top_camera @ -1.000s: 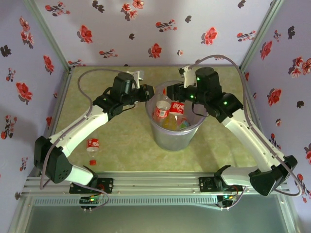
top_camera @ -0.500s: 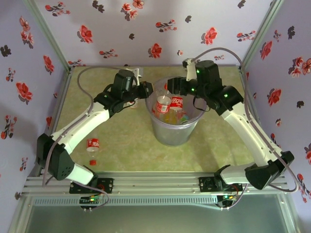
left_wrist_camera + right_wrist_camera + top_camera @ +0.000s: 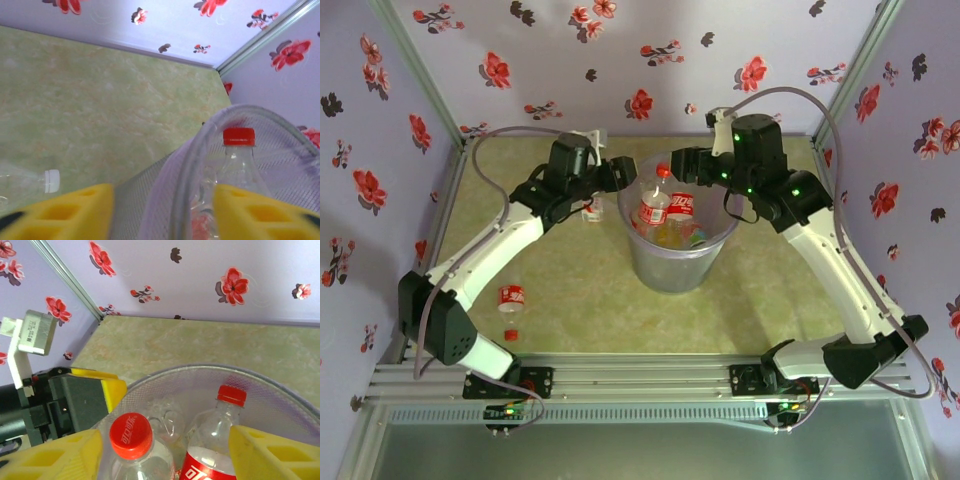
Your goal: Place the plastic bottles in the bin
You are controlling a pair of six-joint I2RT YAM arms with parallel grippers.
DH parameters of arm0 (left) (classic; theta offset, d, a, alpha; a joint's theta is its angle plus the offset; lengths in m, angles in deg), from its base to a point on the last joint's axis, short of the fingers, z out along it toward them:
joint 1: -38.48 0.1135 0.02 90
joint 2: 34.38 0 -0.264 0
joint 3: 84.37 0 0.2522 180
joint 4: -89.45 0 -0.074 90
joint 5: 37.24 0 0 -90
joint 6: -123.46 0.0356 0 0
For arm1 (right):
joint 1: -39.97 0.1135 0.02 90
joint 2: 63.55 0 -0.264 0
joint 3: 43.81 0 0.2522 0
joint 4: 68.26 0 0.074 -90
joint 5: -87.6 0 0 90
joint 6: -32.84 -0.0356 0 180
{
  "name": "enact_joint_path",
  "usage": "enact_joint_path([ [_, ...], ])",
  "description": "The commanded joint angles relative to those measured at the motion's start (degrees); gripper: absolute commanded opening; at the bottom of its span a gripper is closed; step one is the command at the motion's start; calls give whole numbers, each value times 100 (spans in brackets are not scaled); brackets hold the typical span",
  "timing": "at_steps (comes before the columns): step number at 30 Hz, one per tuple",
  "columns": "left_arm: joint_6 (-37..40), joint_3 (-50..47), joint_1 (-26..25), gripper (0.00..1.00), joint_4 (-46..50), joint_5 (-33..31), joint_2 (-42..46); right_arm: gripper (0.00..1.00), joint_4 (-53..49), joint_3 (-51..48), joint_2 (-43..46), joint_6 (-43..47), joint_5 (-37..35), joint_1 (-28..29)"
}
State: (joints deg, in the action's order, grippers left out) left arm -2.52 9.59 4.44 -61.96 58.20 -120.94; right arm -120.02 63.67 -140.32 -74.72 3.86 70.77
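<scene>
My left gripper (image 3: 164,196) stands wide open with nothing in it, its yellow fingers (image 3: 65,212) either side of the rim at about ten o'clock on the tall, round, see-through grey mesh bin (image 3: 670,272). My right gripper (image 3: 166,436) is also spread wide and empty, hanging over the rim near one o'clock. I judge both sit there because the bin mouth is the drop point. Below the right gripper, two clear plastic bottles with red labels and red caps (image 3: 131,436) stand upright inside the bin, propped on what is beneath them, including something yellow (image 3: 668,238) that I take for the all-yellow bottle. Work is left: a clear bottle with a white cap (image 3: 30,181) lies on the mottled green surface (image 3: 580,300) just outside the bin at ten o'clock, near my left gripper, so that seems the natural next pick. Another red-labelled bottle (image 3: 510,297) lies well apart at eight o'clock, with its red cap (image 3: 510,333) on.
</scene>
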Motion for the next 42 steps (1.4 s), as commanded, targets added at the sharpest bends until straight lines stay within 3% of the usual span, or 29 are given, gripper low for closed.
enact_joint_path([
  [1, 261, 237, 95, 90, 285, -182, 209, 69, 46, -187, 209, 118, -158, -99],
  [2, 344, 240, 121, 99, 400, -224, 299, 70, 68, -240, 247, 122, -161, -141],
  [9, 627, -110, 763, 100, 1690, -254, 1305, 73, 209, -643, 421, 98, -140, -501],
  [16, 752, -1236, 1937, 100, 3707, -1484, 2698, 78, 478, -1208, 607, -109, -8, -945],
  [18, 687, -1723, 2298, 100, 3949, -1545, 2997, 81, 616, -1378, 646, -197, 62, -1035],
  [27, 505, -3542, 3674, 100, 3640, -1430, 3562, 87, 843, -1663, 543, -318, 397, -1252],
  [42, 159, -4058, 3811, 100, 2093, -879, 1903, 86, 909, -1761, 564, -309, 483, -1372],
])
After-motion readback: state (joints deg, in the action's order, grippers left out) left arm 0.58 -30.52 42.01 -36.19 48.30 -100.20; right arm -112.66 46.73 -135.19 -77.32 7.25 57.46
